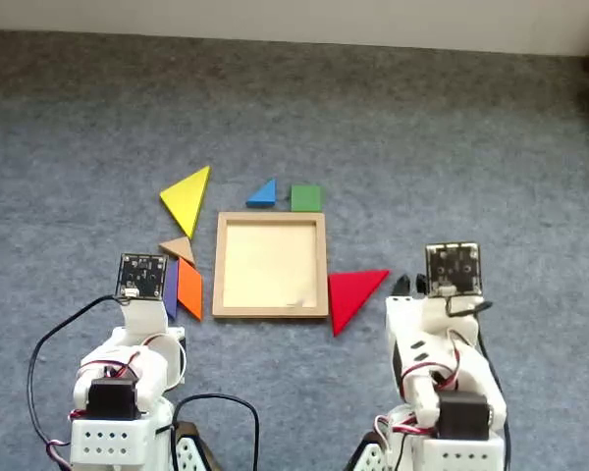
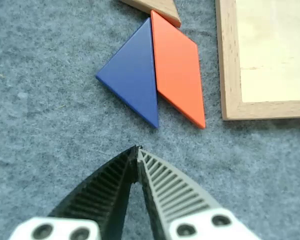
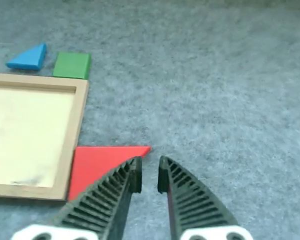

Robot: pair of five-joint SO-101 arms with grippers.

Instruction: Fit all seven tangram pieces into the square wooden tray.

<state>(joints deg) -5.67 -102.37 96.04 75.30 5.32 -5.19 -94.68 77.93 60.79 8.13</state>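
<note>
The square wooden tray lies empty mid-table. Around it are a yellow triangle, a light blue triangle, a green square, a tan triangle, a dark blue triangle, an orange parallelogram and a red triangle. My left gripper is shut and empty, hovering just short of the dark blue triangle's tip. My right gripper is open by a narrow gap, above the red triangle's pointed end beside the tray's rim.
Grey carpet covers the table. The dark blue triangle and orange parallelogram lie edge to edge, close to the tray's left rim. Both arm bases stand at the near edge. Open carpet stretches beyond the pieces and to the far right.
</note>
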